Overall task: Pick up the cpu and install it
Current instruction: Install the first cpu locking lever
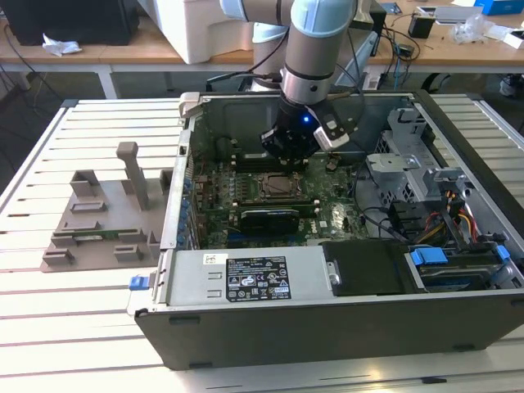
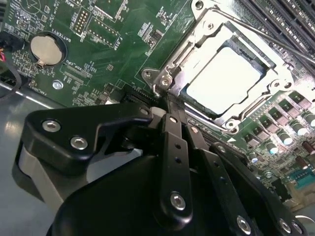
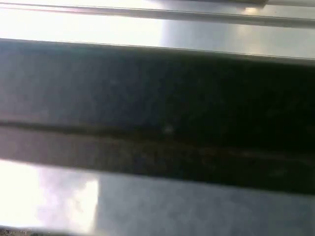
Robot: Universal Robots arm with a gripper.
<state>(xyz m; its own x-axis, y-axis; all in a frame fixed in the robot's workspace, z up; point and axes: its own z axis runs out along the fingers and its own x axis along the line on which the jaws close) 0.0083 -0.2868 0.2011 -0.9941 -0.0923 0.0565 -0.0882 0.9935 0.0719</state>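
Exterior view: you see the open computer case point(image 1: 327, 278) lying on the slatted table point(image 1: 49, 327), motherboard point(image 1: 246, 205) up so the arm can reach in.
Pincer: your pincer point(image 2: 168, 101) is pressed together, holding nothing, tips at the socket frame point(image 2: 170, 64) corner.
Cpu: your cpu point(image 2: 224, 81) sits inside the socket, under the frame.
Hidden: the first wrist view is blurred dark bands.

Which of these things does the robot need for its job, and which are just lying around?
For the job: cpu, sitting in the socket frame; gripper right beside it.
Just lying about: coin battery; grey stand; blue-tabbed drives.
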